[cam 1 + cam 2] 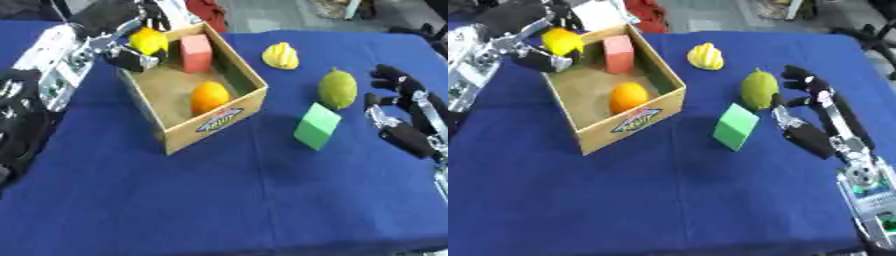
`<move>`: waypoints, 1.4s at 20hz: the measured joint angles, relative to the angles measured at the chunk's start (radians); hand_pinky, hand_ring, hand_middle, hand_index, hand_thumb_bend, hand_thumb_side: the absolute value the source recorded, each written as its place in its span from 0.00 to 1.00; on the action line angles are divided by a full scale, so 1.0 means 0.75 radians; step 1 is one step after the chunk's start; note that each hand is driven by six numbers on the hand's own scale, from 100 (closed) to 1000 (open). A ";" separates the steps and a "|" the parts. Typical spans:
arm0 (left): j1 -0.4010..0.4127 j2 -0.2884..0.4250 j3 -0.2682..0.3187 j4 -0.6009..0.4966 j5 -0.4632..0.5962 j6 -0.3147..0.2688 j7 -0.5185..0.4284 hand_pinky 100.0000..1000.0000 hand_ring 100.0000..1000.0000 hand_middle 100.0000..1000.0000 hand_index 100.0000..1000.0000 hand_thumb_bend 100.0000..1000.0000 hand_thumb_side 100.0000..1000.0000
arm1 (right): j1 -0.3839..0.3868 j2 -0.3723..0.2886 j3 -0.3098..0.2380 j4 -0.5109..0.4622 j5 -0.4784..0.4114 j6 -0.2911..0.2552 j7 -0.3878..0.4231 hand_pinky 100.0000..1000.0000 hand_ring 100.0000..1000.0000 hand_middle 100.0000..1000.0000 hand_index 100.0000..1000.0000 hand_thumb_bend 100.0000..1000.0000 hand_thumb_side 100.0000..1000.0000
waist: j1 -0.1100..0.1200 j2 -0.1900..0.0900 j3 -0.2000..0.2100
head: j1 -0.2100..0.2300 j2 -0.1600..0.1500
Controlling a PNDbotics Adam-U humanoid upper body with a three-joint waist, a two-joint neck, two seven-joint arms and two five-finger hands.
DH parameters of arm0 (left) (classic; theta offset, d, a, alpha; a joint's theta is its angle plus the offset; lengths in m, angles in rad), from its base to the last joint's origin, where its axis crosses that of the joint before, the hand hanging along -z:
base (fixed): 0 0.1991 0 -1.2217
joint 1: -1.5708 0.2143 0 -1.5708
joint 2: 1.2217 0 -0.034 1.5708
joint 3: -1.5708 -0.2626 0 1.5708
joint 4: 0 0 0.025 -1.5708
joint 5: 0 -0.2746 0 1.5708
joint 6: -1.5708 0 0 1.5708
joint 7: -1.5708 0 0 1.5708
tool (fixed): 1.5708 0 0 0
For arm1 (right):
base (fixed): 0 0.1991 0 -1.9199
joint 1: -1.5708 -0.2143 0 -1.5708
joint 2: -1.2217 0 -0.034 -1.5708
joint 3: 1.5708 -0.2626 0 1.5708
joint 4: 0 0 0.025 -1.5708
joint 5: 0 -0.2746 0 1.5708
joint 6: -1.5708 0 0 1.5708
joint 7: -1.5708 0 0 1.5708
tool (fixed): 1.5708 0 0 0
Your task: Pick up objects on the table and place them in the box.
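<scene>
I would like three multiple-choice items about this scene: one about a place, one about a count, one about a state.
1. Where does the orange ball lie?
A. on the cloth beside the green block
B. inside the box
C. in the right hand

2. How many things lie on the blue cloth outside the box?
A. one
B. three
C. five

3. What is the left hand doing?
A. holding a yellow fruit over the box
B. resting flat on the cloth
C. gripping the pink block

Key: 1 B, the orange ball sits on the floor of the box. 2 B, a green block, a green fruit and a yellow ridged thing. 3 A, the left hand is curled round the yellow fruit.
</scene>
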 measured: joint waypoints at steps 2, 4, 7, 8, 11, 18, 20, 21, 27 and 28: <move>0.019 0.008 -0.004 -0.035 0.016 -0.014 -0.043 0.75 0.72 0.73 0.81 0.55 0.38 | 0.000 -0.001 -0.004 0.000 0.000 0.002 -0.002 0.67 0.86 0.85 0.96 0.00 0.50 | 0.000 0.000 0.004 | -0.004 0.000; 0.045 0.036 0.010 -0.092 0.046 -0.014 -0.086 0.78 0.75 0.77 0.82 0.56 0.42 | -0.001 -0.009 -0.012 0.000 0.000 0.005 -0.007 0.68 0.86 0.85 0.96 0.00 0.50 | 0.000 0.000 0.016 | -0.007 0.000; 0.107 0.092 0.056 -0.193 0.106 -0.003 -0.129 0.76 0.72 0.74 0.82 0.51 0.41 | -0.014 -0.049 -0.022 -0.001 0.005 0.013 -0.012 0.69 0.86 0.85 0.96 0.00 0.49 | 0.000 0.000 0.034 | -0.015 0.002; 0.133 0.111 0.075 -0.231 0.128 0.001 -0.130 0.75 0.70 0.72 0.81 0.49 0.41 | -0.020 -0.067 -0.023 -0.002 0.007 0.017 -0.010 0.69 0.86 0.85 0.96 0.00 0.49 | 0.000 0.000 0.042 | -0.018 0.004; 0.214 0.155 0.137 -0.338 0.193 0.025 -0.099 0.73 0.67 0.70 0.79 0.43 0.38 | -0.040 -0.128 -0.019 -0.009 0.018 0.028 0.010 0.70 0.86 0.85 0.96 0.00 0.43 | 0.000 0.000 0.059 | -0.031 0.005; 0.433 0.165 0.251 -0.558 0.344 0.147 0.032 0.70 0.62 0.65 0.77 0.39 0.38 | -0.110 -0.275 0.155 0.016 0.096 0.010 0.138 0.75 0.90 0.90 0.98 0.07 0.43 | -0.001 -0.004 0.102 | -0.076 0.003; 0.474 0.163 0.265 -0.602 0.387 0.188 0.052 0.70 0.62 0.64 0.77 0.38 0.38 | -0.133 -0.298 0.222 0.038 0.134 -0.012 0.180 0.76 0.91 0.90 0.98 0.09 0.43 | -0.001 -0.004 0.112 | -0.085 -0.002; 0.489 0.159 0.269 -0.621 0.407 0.206 0.056 0.70 0.62 0.64 0.77 0.38 0.38 | -0.143 -0.305 0.254 0.049 0.152 -0.024 0.200 0.77 0.91 0.91 0.98 0.10 0.44 | -0.001 -0.004 0.114 | -0.088 -0.003; 0.539 0.152 0.296 -0.700 0.540 0.286 0.041 0.70 0.61 0.63 0.77 0.37 0.39 | -0.185 -0.309 0.381 0.101 0.227 -0.068 0.334 0.81 0.96 0.94 0.99 0.11 0.43 | -0.001 -0.005 0.118 | -0.097 -0.004; 0.542 0.152 0.300 -0.705 0.566 0.294 0.036 0.70 0.61 0.63 0.77 0.37 0.39 | -0.189 -0.310 0.385 0.107 0.232 -0.069 0.358 0.82 0.97 0.95 0.99 0.12 0.42 | -0.001 -0.005 0.121 | -0.099 -0.004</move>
